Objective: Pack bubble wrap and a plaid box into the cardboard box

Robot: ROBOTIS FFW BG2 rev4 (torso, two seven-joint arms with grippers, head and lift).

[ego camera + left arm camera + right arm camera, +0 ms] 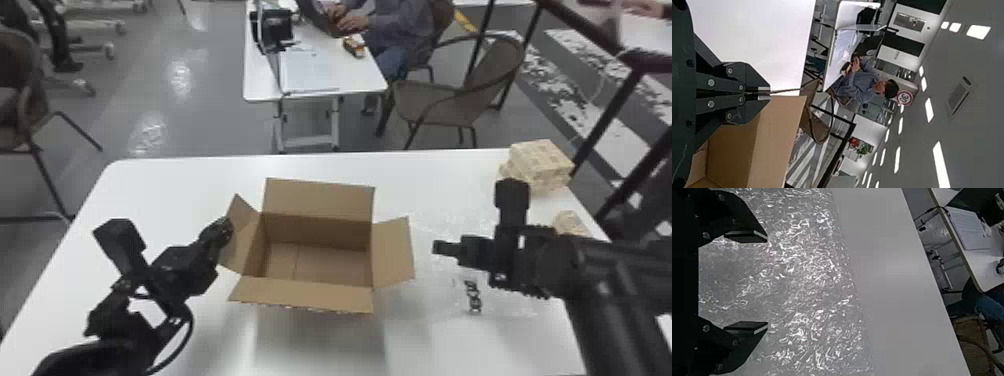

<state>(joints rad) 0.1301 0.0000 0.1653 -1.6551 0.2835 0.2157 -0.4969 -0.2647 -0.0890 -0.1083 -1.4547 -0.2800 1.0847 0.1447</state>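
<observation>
Right jaws (766,282) gape over bubble wrap (809,266), likely light and slippery, best pinched by 1 fold; left jaws (770,93) clench a cardboard box flap (245,235).

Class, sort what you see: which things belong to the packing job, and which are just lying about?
Job:
- cardboard box, left gripper on one flap
- bubble wrap, right gripper above it
- plaid box, far right

Lying about:
- brown chair
- far table
- papers
</observation>
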